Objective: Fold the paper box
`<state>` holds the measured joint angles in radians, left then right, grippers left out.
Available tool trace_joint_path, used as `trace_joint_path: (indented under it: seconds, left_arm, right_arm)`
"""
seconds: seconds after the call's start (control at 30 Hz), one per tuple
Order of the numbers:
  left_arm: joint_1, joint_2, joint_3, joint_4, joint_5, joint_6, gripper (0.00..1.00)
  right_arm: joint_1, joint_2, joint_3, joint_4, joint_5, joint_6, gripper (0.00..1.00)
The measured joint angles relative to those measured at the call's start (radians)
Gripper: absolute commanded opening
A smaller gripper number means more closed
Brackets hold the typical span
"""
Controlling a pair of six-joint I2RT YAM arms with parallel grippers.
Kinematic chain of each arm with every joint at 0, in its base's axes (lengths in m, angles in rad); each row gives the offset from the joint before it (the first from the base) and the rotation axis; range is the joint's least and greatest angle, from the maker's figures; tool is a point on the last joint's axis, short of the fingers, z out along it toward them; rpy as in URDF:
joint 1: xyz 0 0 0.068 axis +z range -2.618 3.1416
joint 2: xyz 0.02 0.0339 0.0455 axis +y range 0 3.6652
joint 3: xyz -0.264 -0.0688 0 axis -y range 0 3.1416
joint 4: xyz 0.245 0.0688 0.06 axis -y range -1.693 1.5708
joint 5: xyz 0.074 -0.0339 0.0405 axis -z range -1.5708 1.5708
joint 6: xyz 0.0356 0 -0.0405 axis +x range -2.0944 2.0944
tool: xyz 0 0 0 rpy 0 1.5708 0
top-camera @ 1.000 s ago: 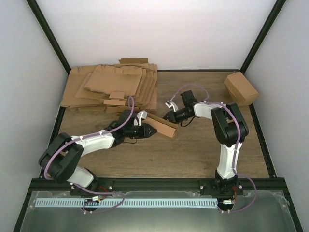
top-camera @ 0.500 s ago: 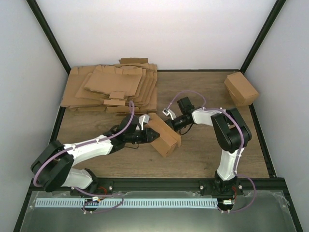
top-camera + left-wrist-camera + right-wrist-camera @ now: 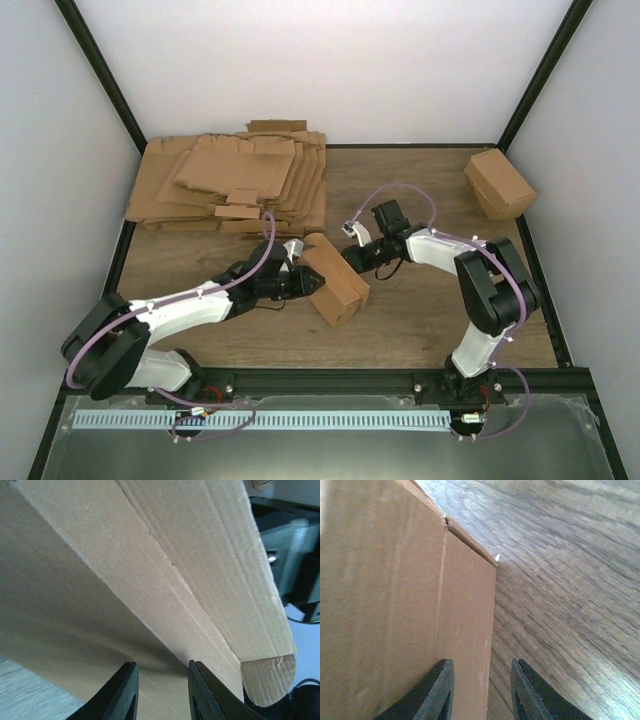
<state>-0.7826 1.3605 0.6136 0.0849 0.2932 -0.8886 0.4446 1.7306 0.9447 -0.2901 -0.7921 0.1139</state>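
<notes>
Wood-grain table (image 3: 430,310) carrying brown cardboard in three places.
A loose pile of flat die-cut cardboard sheets (image 3: 235,180) covers the far left corner, spilling just over the left edge. A closed cardboard cuboid (image 3: 498,183) sits at the far right corner, well apart from it. The paper box (image 3: 333,275) stands tilted near the middle; whether its underside rests on the wood cannot be told.
</notes>
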Motion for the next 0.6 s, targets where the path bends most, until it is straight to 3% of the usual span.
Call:
trace_joint_path:
  seconds: [0.33, 0.6]
  left_arm:
    - [0.001, -0.139, -0.098, -0.106, -0.043, -0.011, 0.31]
    - [0.001, -0.133, -0.124, -0.144, -0.071, -0.021, 0.33]
  right_arm:
    - [0.070, -0.177, -0.041, -0.008, 0.060, 0.055, 0.41]
    - [0.073, -0.262, -0.065, -0.047, 0.158, 0.080, 0.61]
